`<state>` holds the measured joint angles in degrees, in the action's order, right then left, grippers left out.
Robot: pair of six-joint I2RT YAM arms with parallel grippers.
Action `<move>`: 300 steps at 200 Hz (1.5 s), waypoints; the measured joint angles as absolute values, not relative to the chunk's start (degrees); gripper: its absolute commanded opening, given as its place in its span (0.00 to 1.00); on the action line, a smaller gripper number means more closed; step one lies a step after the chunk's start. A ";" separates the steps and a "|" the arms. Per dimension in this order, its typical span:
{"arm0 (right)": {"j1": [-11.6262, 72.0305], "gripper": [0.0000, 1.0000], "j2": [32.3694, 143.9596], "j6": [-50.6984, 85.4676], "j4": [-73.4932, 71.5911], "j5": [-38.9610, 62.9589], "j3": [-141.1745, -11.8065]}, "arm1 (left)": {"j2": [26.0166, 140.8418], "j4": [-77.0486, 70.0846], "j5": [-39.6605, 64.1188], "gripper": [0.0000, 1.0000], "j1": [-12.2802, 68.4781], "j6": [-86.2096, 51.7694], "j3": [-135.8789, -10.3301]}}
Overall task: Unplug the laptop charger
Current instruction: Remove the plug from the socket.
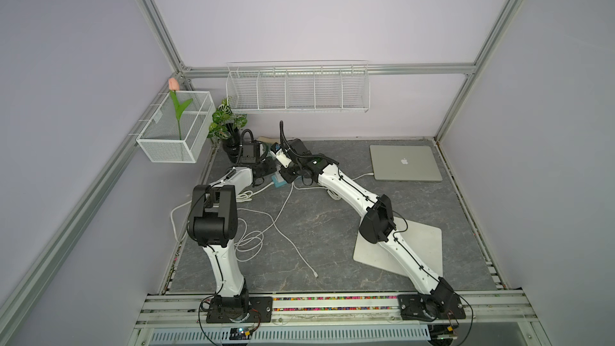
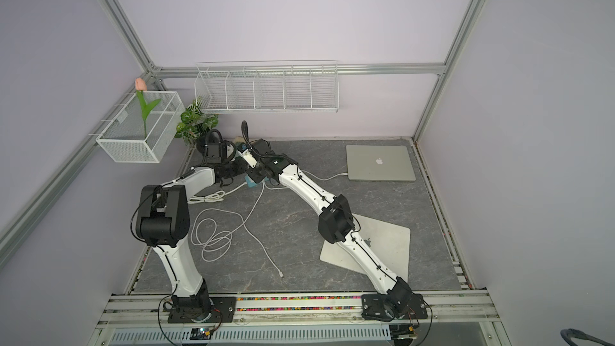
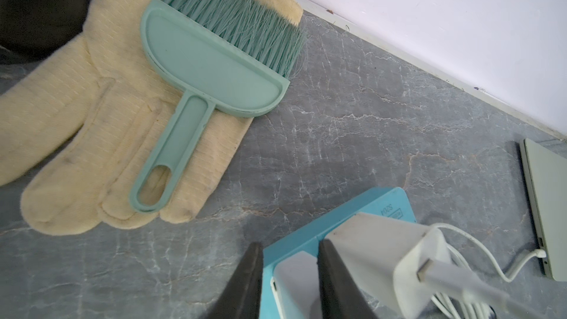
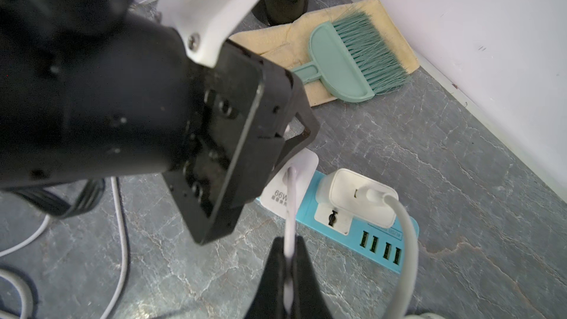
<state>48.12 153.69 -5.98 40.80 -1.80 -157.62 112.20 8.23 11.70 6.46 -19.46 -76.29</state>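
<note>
Now right gripper (image 4: 289, 248) is pinching the cord (image 4: 291, 197); left gripper (image 3: 290, 248) is sitting around the charger (image 3: 294, 280), tightness unclear. Pulling straight off the power strip (image 3: 368, 201) seems safest.

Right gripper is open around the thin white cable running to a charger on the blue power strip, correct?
Not open: the right wrist view shows the right gripper shut on the thin white cable, which runs to a charger on the blue power strip.

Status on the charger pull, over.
Left gripper straddling charger on strip, grip unclear. Right gripper shut on its cable. Charger looks plugged in. Second charger close beside.
</note>
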 measured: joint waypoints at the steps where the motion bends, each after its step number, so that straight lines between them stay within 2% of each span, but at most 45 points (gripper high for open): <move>1: 48.12 0.07 153.69 -6.00 40.80 -1.78 -157.62 | 112.20 8.23 11.68 0.32 6.46 -19.46 -76.29; 103: 48.36 0.07 150.58 -3.81 41.30 -1.65 -157.60 | 114.26 12.25 10.76 0.29 7.16 -18.94 -75.22; 186: 48.93 0.07 147.98 -3.88 41.08 -1.74 -154.26 | 113.43 12.36 10.26 0.30 7.46 -18.81 -71.07; 243: 48.93 0.07 145.34 -3.86 41.30 -1.89 -151.17 | 100.66 11.99 6.00 0.31 7.40 -18.90 -64.84; 276: 48.93 0.07 144.99 -3.86 41.41 -2.04 -151.02 | 90.52 8.14 3.66 0.37 6.66 -20.45 -58.00; 300: 48.90 0.07 144.38 -3.90 41.80 -2.04 -150.02 | 87.53 4.62 4.21 0.40 6.37 -21.34 -54.72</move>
